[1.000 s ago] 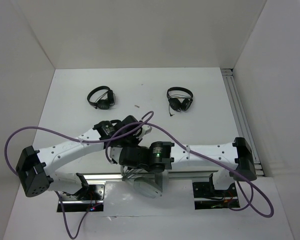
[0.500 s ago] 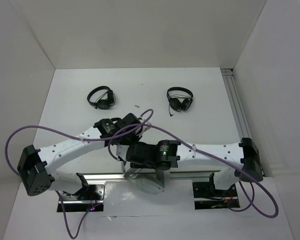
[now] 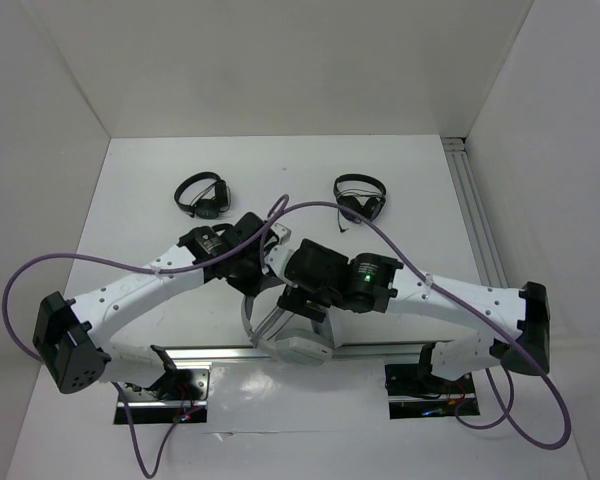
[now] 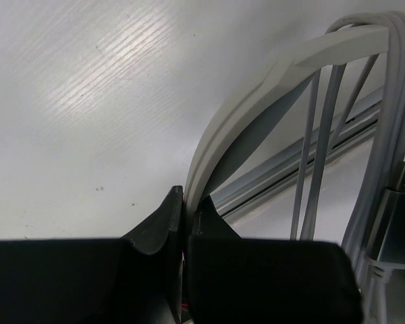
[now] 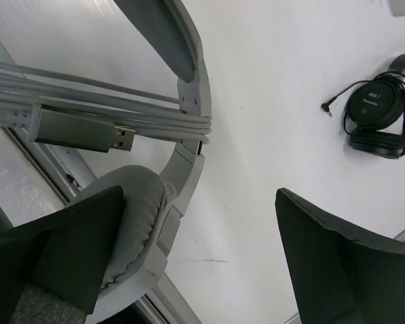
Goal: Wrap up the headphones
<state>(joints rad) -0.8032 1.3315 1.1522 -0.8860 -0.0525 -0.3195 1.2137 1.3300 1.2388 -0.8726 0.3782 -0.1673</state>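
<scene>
The light grey headphones (image 3: 296,347) hang near the front rail, their headband (image 4: 256,101) running up from my left gripper (image 4: 185,200), which is shut on the band. The thin grey cable (image 5: 88,101) lies in several turns across the headband. Its metal USB plug (image 5: 81,131) rests loose against the turns. My right gripper (image 5: 202,250) is open, with bare table between its fingers. Its left finger (image 5: 74,236) sits just in front of a padded earcup (image 5: 131,223). The other earcup is hidden under the arms.
Two small black headphones lie at the far side, one at the left (image 3: 202,195) and one at the right (image 3: 361,198). The right pair (image 5: 381,111) also shows in the right wrist view. A metal rail (image 3: 210,352) runs along the near edge, another (image 3: 475,220) along the right.
My right gripper has opened wide and swung from the near rail toward the far side. The left arm has shifted a little farther away, still holding the headband.
</scene>
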